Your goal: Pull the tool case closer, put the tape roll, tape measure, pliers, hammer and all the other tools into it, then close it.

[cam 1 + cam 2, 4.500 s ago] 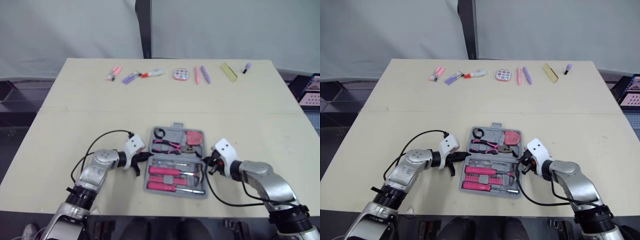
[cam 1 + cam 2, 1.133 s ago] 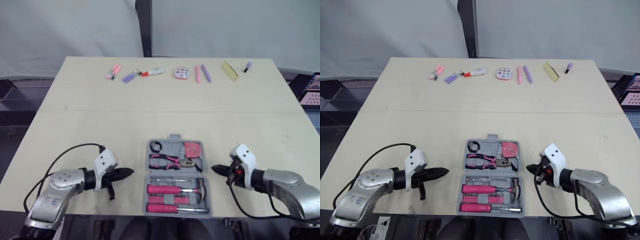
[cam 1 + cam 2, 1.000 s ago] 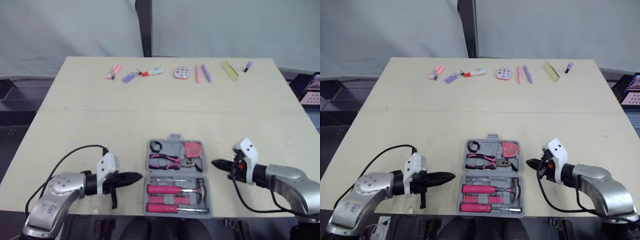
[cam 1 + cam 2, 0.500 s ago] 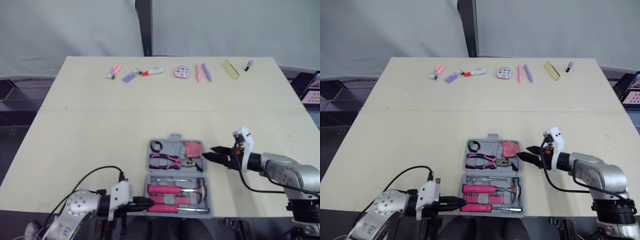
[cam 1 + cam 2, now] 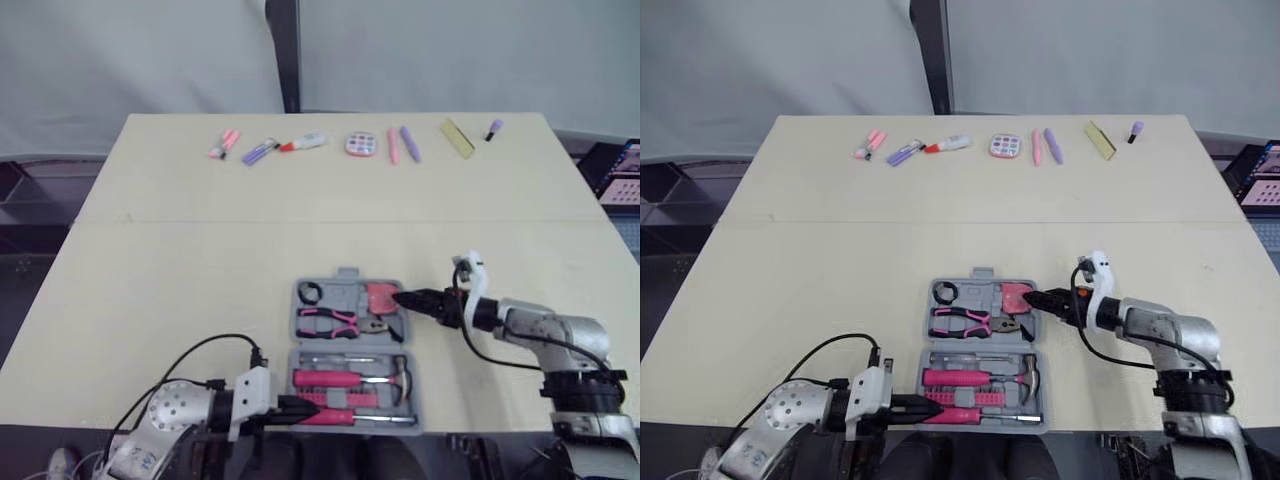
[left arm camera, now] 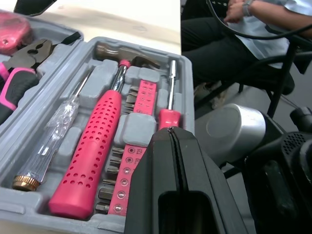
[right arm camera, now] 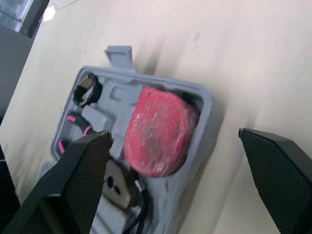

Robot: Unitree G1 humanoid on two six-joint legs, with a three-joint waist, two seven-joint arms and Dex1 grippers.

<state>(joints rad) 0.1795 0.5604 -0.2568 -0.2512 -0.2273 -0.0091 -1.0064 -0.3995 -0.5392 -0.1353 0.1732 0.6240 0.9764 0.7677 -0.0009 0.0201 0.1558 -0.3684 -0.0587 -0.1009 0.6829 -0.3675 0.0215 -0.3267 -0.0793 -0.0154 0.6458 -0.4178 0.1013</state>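
The grey tool case [image 5: 342, 274] lies open near the table's front edge. Its far half holds a black tape roll [image 5: 312, 293], pink-handled pliers [image 5: 325, 322] and a red tape measure [image 5: 383, 297]. In the near half are a pink-handled hammer [image 5: 345, 378] and a pink screwdriver [image 6: 168, 117]. My left gripper [image 5: 300, 408] is shut at the case's near left corner, low by the table edge, fingertips over the pink screwdriver's handle. My right gripper [image 5: 405, 298] is open at the far right corner, its fingers [image 7: 83, 180] spread wide with the tape measure [image 7: 158, 131] between them in the right wrist view.
A row of small pink and purple items [image 5: 300, 145] lies along the table's far edge, with a yellow strip [image 5: 457, 138] at the right. A seated person [image 6: 258, 24] is visible past the table's front edge in the left wrist view.
My left gripper swung from left of the case down to its near left corner. My right gripper opened and moved left to the case's far right corner.
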